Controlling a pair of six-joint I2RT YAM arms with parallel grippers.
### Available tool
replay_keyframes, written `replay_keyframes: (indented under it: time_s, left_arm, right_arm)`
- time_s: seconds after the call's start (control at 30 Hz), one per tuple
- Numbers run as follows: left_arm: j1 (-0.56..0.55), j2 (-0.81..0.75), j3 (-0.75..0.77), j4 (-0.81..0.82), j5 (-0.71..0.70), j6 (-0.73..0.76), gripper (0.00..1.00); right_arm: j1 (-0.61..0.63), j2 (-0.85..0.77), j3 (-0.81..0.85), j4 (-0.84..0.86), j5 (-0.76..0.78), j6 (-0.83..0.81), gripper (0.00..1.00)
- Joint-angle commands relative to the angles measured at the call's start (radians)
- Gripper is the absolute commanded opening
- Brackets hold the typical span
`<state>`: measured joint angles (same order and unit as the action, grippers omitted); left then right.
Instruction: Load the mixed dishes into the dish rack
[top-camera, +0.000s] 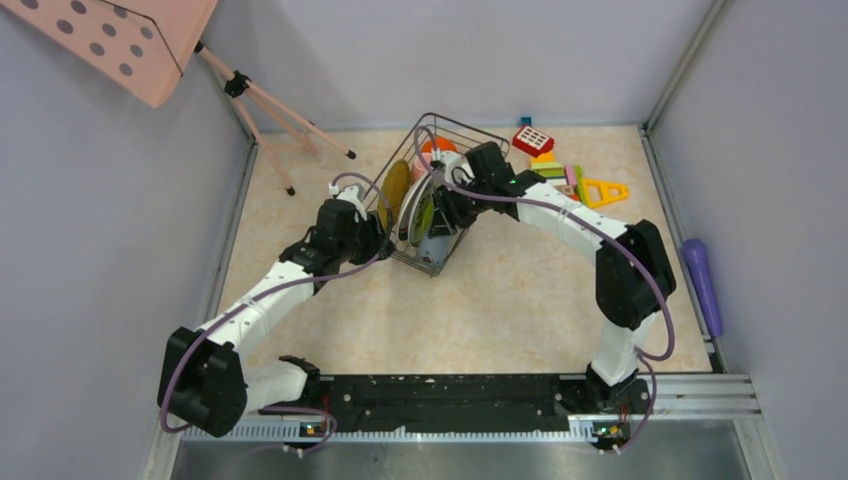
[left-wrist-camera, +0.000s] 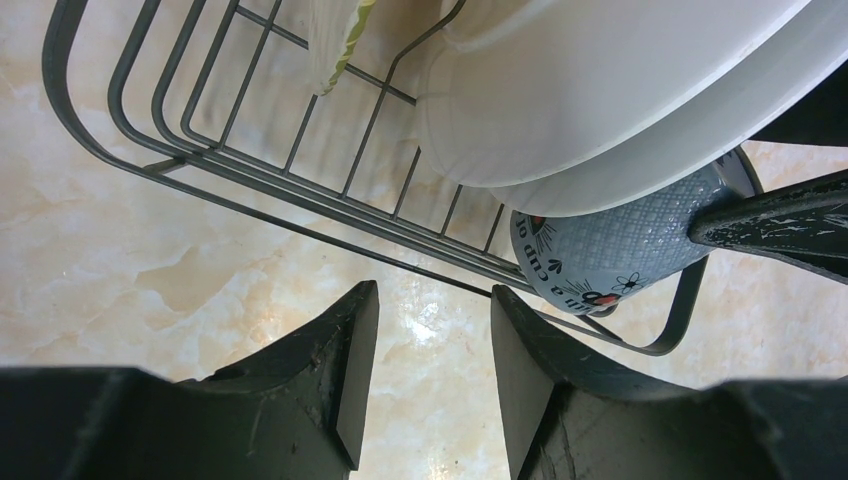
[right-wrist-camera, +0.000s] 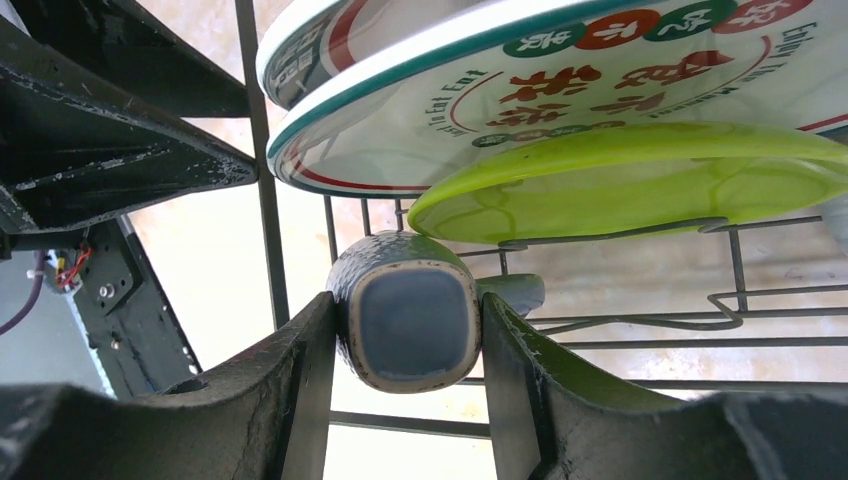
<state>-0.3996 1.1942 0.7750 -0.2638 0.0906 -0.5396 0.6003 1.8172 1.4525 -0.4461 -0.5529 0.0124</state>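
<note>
1. Right gripper (right-wrist-camera: 408, 300) is clasping the cup (right-wrist-camera: 410, 325) by its sides, low in the rack (left-wrist-camera: 300, 190), probably to seat it under the plates (right-wrist-camera: 600, 100).
2. Left gripper (left-wrist-camera: 432, 300), half-open and empty, is hovering beside the rack's rail.
3. Rack is sitting upper-centre on the marbled table (top-camera: 520, 300); grey walls (top-camera: 450, 50) are enclosing it.

A robotics lab cell; plain grey panels (top-camera: 100, 200) wall in a marble-patterned tabletop (top-camera: 500, 310) on three sides; two robot arms (top-camera: 260, 300) are bolted to an aluminium rail (top-camera: 690, 395) at its near edge; a dish rack (top-camera: 478, 126) shares the top with toy blocks (top-camera: 575, 180) and a pink tripod stand (top-camera: 275, 112) (perforated board (top-camera: 120, 40) on top).
</note>
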Motion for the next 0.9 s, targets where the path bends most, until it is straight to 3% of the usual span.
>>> replay_keyframes:
  time_s: [0.0, 0.17, 0.5, 0.87]
  left_arm:
    - [0.005, -0.002, 0.036, 0.019, 0.009, 0.004, 0.5]
    - [0.005, -0.007, 0.036, 0.015, 0.006, 0.006, 0.5]
    - [0.005, -0.007, 0.041, 0.009, 0.003, 0.009, 0.5]
    - [0.005, -0.001, 0.056, 0.0, 0.018, 0.01, 0.5]
  right_arm:
    - [0.059, -0.046, -0.04, -0.02, 0.069, 0.013, 0.17]
    - [0.102, -0.08, -0.096, 0.051, 0.227, 0.034, 0.0]
    - [0.18, -0.222, -0.246, 0.204, 0.438, 0.032, 0.0]
    - [0.181, -0.198, -0.263, 0.249, 0.609, 0.008, 0.0]
